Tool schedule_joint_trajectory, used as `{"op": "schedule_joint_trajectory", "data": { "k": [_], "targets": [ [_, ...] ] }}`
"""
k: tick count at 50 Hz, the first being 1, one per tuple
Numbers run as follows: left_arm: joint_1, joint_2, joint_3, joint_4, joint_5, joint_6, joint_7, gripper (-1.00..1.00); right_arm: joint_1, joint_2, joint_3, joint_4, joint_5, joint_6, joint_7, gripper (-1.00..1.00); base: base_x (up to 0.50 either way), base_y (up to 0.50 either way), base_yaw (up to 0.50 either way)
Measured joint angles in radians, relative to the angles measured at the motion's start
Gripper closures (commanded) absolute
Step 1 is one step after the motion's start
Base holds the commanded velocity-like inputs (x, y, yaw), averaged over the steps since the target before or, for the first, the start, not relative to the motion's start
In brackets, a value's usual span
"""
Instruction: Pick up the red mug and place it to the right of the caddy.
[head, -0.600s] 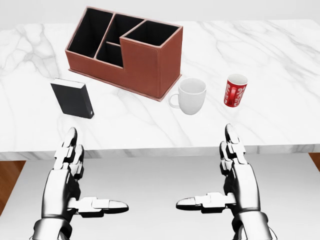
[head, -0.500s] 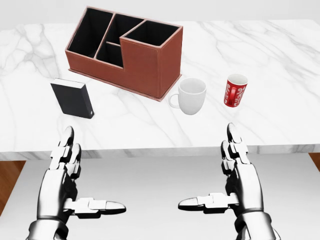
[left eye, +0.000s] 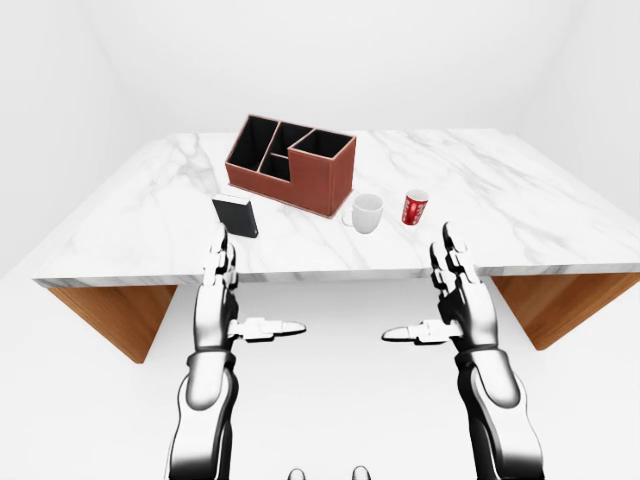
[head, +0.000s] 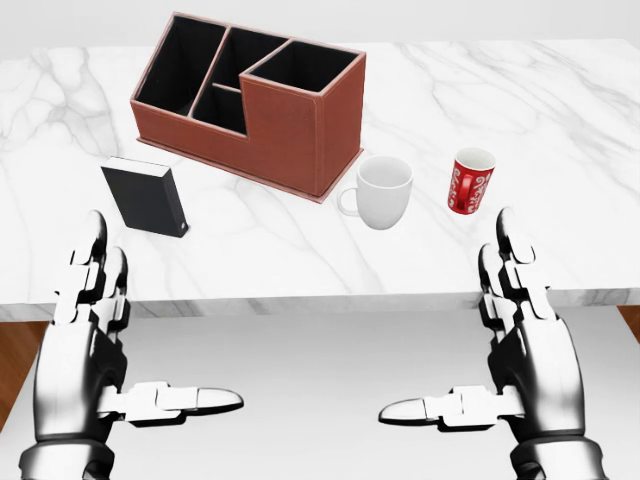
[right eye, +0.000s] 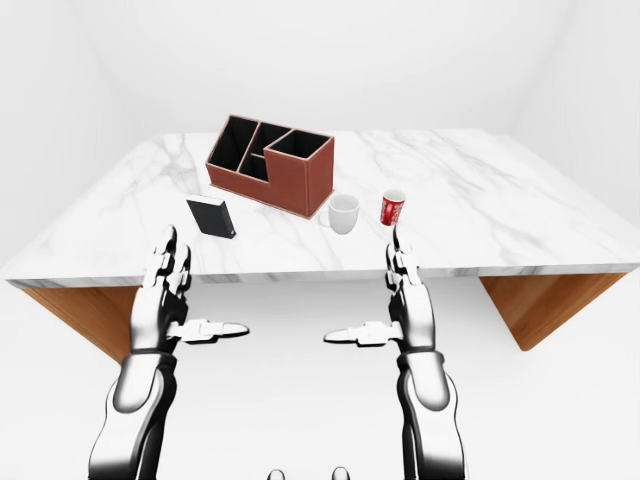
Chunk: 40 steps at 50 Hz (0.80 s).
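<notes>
Red mug: upright on the marble table, right of centre in the head view. White pattern on the side, white interior. Handle visible on the near side, facing the camera. Judged light, rigid, glazed and likely slippery, breakable if dropped. Best hold is probably around the body, fingers on opposite sides below the rim.

White mug: just left of the red mug, apart from it, handle pointing left toward the caddy. It occupies the spot right of the caddy, so placement room there looks tight.

Caddy: brown, black-lined compartments, upper left of centre in the head view, set at an angle.

Black box: standing upright, lower left of the caddy, near the table's lower edge.

Right hand: lower right of the head view, below the table edge, fingers extended and spread, thumb pointing left, grasping nothing. Well short of the red mug.

Left hand: lower left, mirrored pose, fingers released, empty.

View notes: the head view gives the mug's pattern and the caddy's compartments closely. The eye views show what it crops: the whole table, its wooden supports, the forearms, white walls and floor.
</notes>
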<state>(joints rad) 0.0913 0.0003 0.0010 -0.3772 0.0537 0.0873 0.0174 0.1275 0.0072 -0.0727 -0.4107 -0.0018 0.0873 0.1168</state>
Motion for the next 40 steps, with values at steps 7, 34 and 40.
{"op": "schedule_joint_trajectory", "data": {
  "k": [7, 34, 40],
  "targets": [
    [0.018, -0.001, -0.002, -0.075, 0.007, 0.0, 0.006, -1.0, 0.015, -0.012, 0.001, -0.071, -0.01, 0.0, -0.011, -1.0, 0.0, 0.0, 0.0],
    [0.116, -0.004, 0.014, -0.415, 0.024, 0.0, -0.012, -1.0, 0.081, -0.005, -0.053, -0.451, 0.016, 0.0, 0.011, -1.0, 0.02, 0.0, 0.0],
    [0.123, -0.005, 0.015, -0.432, 0.025, 0.0, -0.014, -1.0, 0.086, -0.003, -0.062, -0.482, 0.027, 0.0, 0.016, -1.0, 0.31, 0.0, 0.0]
  ]
}}
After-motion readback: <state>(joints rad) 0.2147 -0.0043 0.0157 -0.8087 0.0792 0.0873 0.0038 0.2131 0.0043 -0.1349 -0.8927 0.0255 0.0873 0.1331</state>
